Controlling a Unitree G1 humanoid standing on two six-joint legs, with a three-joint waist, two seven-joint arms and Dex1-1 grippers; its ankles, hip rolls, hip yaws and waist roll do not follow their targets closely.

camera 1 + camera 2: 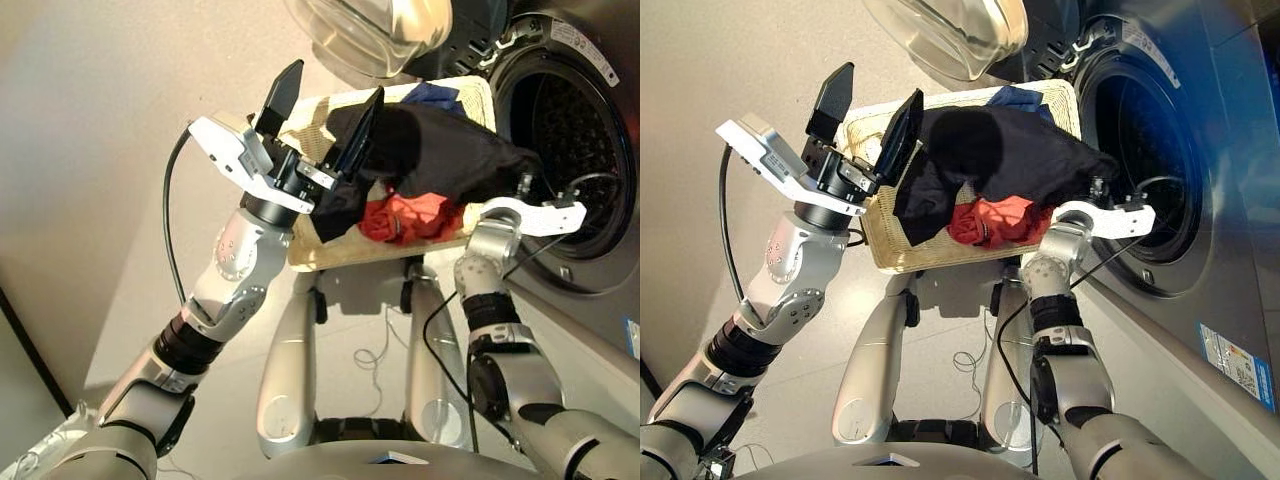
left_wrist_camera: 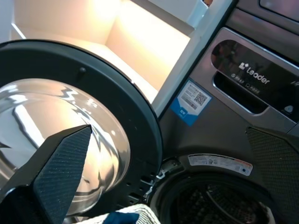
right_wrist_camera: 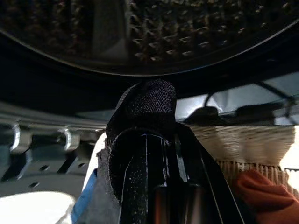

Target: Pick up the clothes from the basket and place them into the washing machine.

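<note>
The cream wicker basket [image 1: 345,252] sits in front of me, beside the washing machine [image 1: 600,250]. A black garment [image 1: 440,150] drapes over the basket and stretches toward the porthole and steel drum [image 1: 565,140]. My right gripper [image 1: 522,183] is at the porthole's rim, shut on the end of that black cloth [image 3: 147,109], which wraps its fingers. A coral red garment [image 1: 408,218] lies under the black one. A navy garment [image 1: 436,96] lies at the basket's far end. My left gripper [image 1: 325,112] hovers open above the basket's left part, holding nothing.
The round glass door [image 1: 370,35] hangs open above the basket's far end, close to my left gripper's fingers [image 2: 60,172]. A black cable [image 1: 168,205] loops from the left wrist. The machine's control panel [image 2: 243,79] and a pale shelf unit [image 2: 117,42] lie beyond the door.
</note>
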